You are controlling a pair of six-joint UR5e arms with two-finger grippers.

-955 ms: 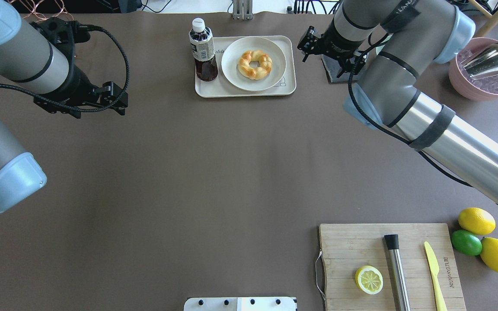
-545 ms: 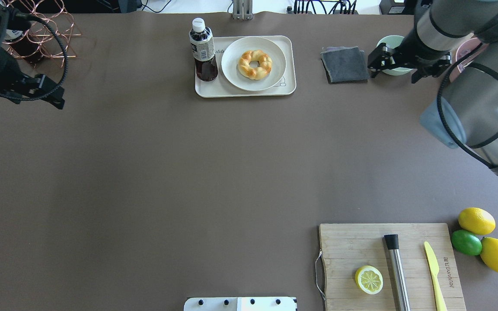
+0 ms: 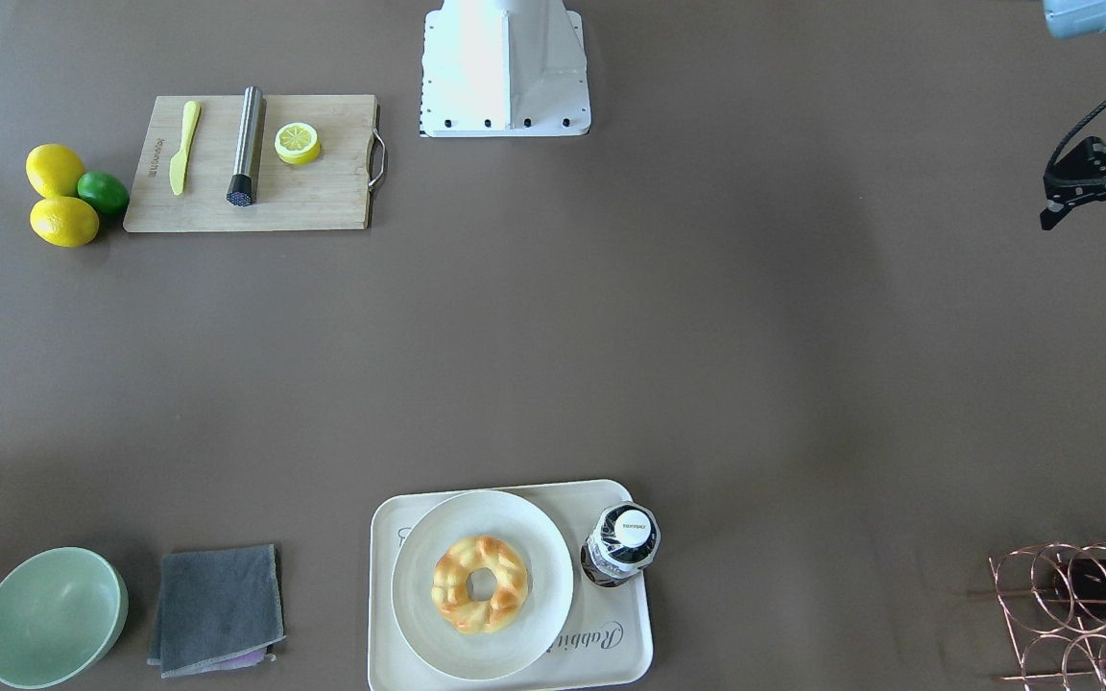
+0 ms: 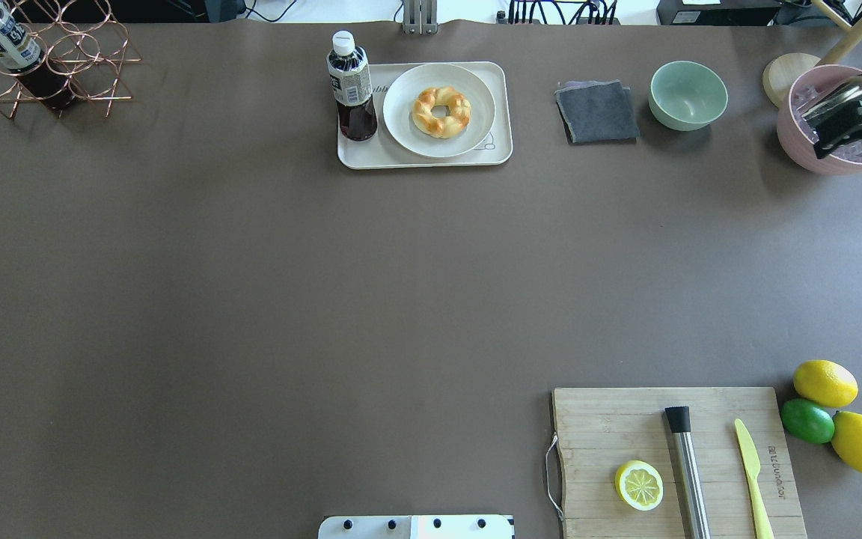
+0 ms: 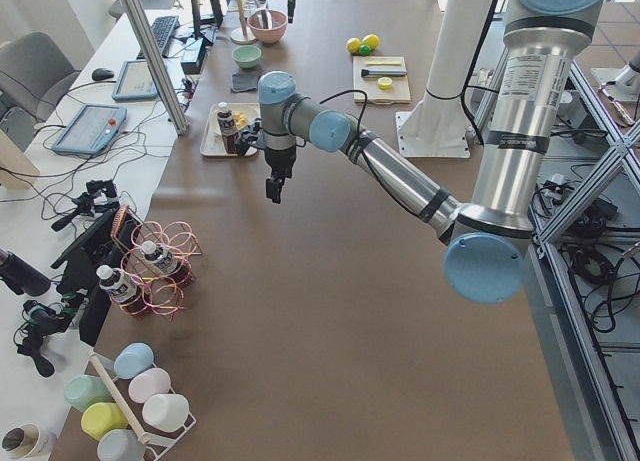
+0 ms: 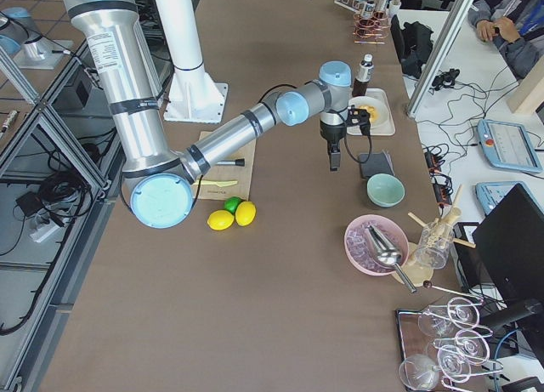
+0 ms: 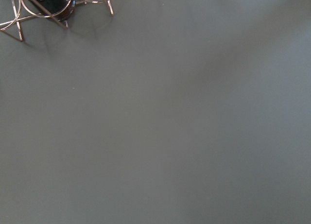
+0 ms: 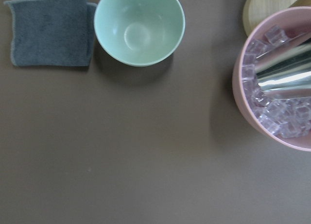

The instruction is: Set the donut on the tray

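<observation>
Far to the right of the tray (image 4: pixel 423 162), the right jaws stand apart over a pink bowl (image 4: pixel 794 146), half cut off at the overhead picture's edge. Far to the tray's left, the left jaws look apart too. The overhead picture misses them, but the front one shows them, partly cut off. On the tray sits a plate (image 4: pixel 401 123) with the donut (image 4: pixel 441 111) on it, beside a bottle (image 4: pixel 352 90).

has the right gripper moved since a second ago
Yes. The right gripper went toward the view's right, from beside the tray, past the green bowl, to over the pink bowl.
</observation>
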